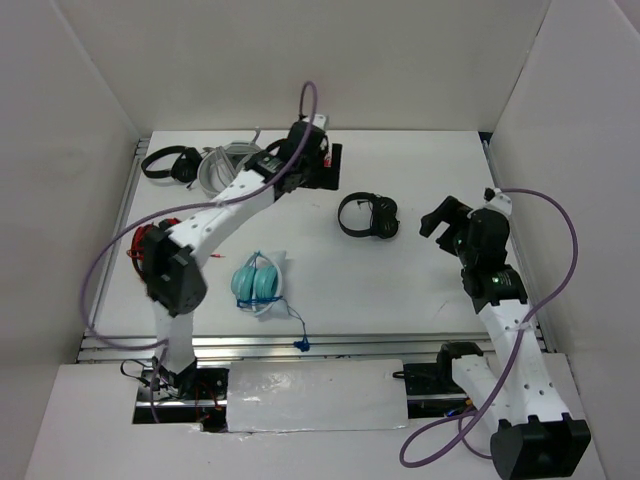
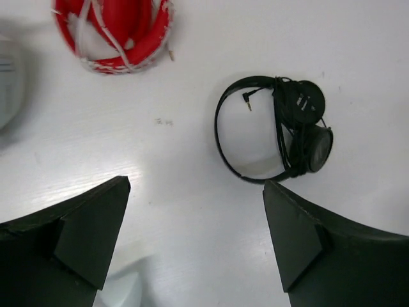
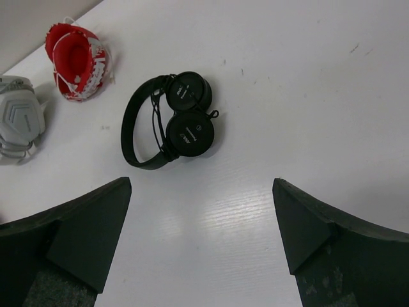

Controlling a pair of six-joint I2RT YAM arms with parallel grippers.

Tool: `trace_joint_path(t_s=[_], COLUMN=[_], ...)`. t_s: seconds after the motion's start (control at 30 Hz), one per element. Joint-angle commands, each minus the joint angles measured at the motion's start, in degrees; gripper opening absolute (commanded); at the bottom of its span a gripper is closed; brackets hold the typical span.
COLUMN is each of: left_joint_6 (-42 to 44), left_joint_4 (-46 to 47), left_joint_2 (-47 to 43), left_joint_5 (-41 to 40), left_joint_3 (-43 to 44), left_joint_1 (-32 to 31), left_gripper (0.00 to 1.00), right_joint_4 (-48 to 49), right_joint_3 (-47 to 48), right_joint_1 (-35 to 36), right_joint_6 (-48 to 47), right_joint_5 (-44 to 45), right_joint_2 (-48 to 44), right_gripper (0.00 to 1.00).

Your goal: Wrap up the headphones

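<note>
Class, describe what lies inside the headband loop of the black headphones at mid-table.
Inside the loop of the headphones lie the cable's plug and bare white table. Whatever lies beneath the earcups is covered.

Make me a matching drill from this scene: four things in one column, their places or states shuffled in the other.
Things:
1 black headphones
2 teal headphones
3 red headphones
4 left gripper

Places or states:
A open, holding nothing
B partly hidden by the left arm
C middle of the table
D blue cable trailing toward the near edge

Pairs: 1-C, 2-D, 3-B, 4-A
</note>
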Motion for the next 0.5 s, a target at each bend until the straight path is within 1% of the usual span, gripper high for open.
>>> trace_joint_path(t_s=[0.0, 0.03, 0.07, 0.1, 0.13, 0.2, 0.23, 0.27, 0.33, 0.4, 0.43, 0.47], left_joint_6=[-0.66, -1.37, -2.51, -5.39, -7.07, -12.77, -14.45, -17.69, -20.52, -23.94, -25.62, -26.68], left_joint_4=[6.34, 7.57, 7.93, 7.94, 7.76, 4.79, 3.47, 1.98, -2.33, -4.45, -6.02, -6.38], left_joint_2=[-15.71, -19.14, -26.05, -29.60, -36.43, -42.27, -47.52, -50.00, -56.67, -60.21, -62.92, -63.73], left_joint_5=[-4.65, -5.09, -5.70, -7.62, -8.95, -12.89, -13.96, -15.10, -17.30, -18.88, -20.72, -21.17], left_joint_3=[-14.31, -22.45, -26.01, -29.87, -37.05, -42.89, -47.44, -49.40, -54.14, -56.71, -58.20, -58.73], left_joint_1=[0.15, 0.41, 0.68, 1.63, 2.34, 4.70, 5.85, 7.52, 9.28, 10.87, 10.96, 11.05], left_gripper=[0.99, 0.99, 0.99, 0.99, 0.99, 0.99, 0.99, 0.99, 0.99, 0.99, 0.99, 0.99], right_joint_4=[-1.87, -3.53, -4.16, -4.69, -5.56, -5.92, -5.57, -5.40, -5.13, -5.13, -5.04, -5.04], right_joint_3=[2.05, 2.32, 2.58, 2.58, 2.58, 2.24, 1.45, 1.09, 0.22, -0.23, -0.66, -0.76], right_joint_1=[-0.31, -0.31, -0.31, -0.31, -0.31, -0.22, -0.31, -0.40, -0.49, -0.49, -0.49, -0.49], right_joint_6=[2.86, 3.49, 3.76, 4.20, 4.55, 4.64, 4.90, 5.08, 5.43, 5.95, 5.96, 6.39], right_joint_5=[2.02, 2.64, 2.99, 3.87, 4.22, 4.32, 4.58, 4.93, 5.45, 6.59, 7.21, 7.74], right_joint_2=[-1.36, -1.27, -1.09, -1.09, -1.01, -1.36, -1.62, -1.97, -2.41, -3.20, -3.55, -4.42], right_gripper=[1.00, 1.00, 1.00, 1.00, 1.00, 1.00, 1.00, 1.00, 1.00, 1.00, 1.00, 1.00])
